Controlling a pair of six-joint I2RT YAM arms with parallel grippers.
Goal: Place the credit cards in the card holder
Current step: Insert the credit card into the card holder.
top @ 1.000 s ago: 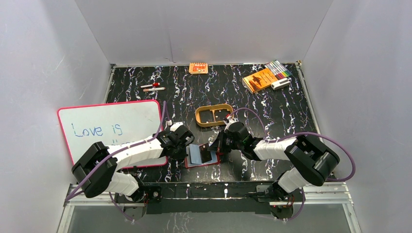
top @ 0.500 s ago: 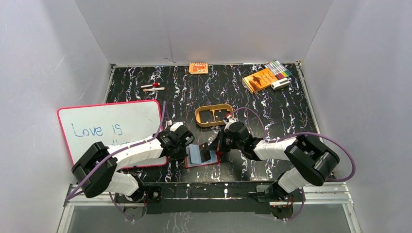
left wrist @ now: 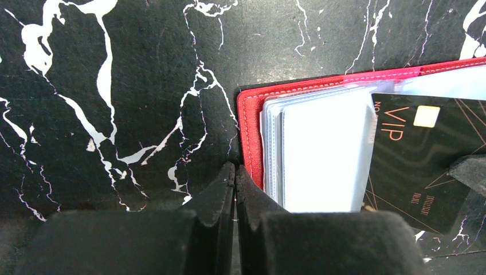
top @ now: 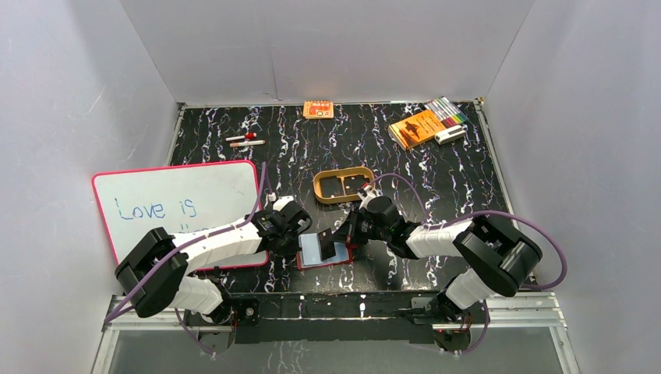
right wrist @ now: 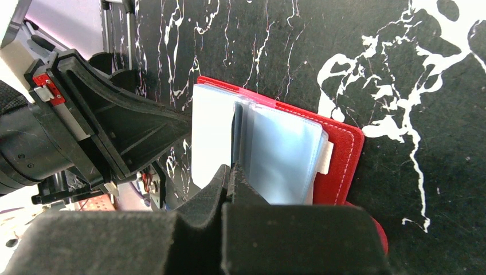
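From above, both my arms reach low to the open card holder (top: 316, 249), on the surface at 6 o'clock from the tan tray (top: 318, 187). Left wrist: left jaws closed on the holder's 9 o'clock edge. Right wrist: right jaws pinch the dark card (right wrist: 237, 134). I judge it needs squaring to a sleeve mouth, then a slow slide.

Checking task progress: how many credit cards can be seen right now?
1 for certain: the dark VIP card, pinched in the right hand over the open card holder. Others may be hidden in its sleeves.
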